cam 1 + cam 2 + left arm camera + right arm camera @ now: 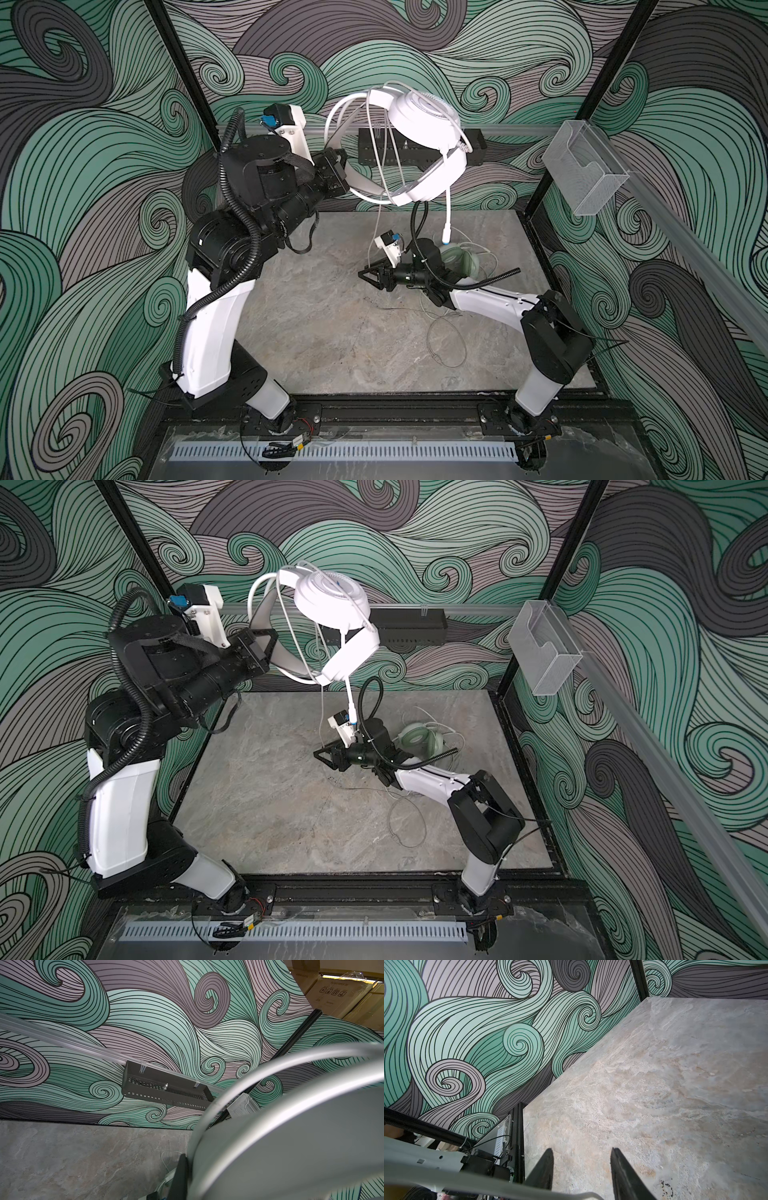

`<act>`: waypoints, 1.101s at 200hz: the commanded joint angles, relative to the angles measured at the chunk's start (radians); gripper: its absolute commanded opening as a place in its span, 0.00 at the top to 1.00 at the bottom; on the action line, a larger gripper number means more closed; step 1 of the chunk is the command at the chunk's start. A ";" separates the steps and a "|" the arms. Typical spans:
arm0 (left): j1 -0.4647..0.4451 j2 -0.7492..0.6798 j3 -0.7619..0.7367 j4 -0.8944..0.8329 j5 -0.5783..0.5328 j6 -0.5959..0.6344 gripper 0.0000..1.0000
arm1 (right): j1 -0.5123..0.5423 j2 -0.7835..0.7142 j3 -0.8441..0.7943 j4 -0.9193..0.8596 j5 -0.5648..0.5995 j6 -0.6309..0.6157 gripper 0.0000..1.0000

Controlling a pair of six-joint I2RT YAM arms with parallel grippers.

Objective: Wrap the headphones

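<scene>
The white headphones [424,124] [332,600] hang high above the back of the table. My left gripper [341,174] [266,646] is shut on their headband [291,1126], which fills the left wrist view next to one black finger [179,1176]. Their white cable drops to a plug [446,230] [352,717] just above my right wrist. The mint green headphones [457,262] [417,737] lie on the table, partly hidden behind the right arm. My right gripper [363,274] [318,755] [581,1151] hovers low over the table, open, with a thin pale cable between its fingers.
Thin pale cable loops [446,345] [405,825] lie on the marble table [311,324] in front of the right arm. A black box [370,149] [166,1088] hangs on the back wall rail. A clear plastic bin [586,174] [544,650] is mounted on the right rail.
</scene>
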 commanded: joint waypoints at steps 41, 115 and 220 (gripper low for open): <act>-0.006 -0.007 0.005 0.061 0.005 -0.043 1.00 | 0.006 -0.009 -0.011 0.030 -0.032 0.001 0.84; 0.051 -0.048 -0.081 0.084 -0.006 -0.040 1.00 | 0.015 -0.208 -0.116 -0.284 0.065 -0.198 1.00; 0.189 -0.069 -0.276 0.159 -0.003 -0.064 1.00 | 0.225 -0.593 -0.185 -0.862 0.414 -0.428 1.00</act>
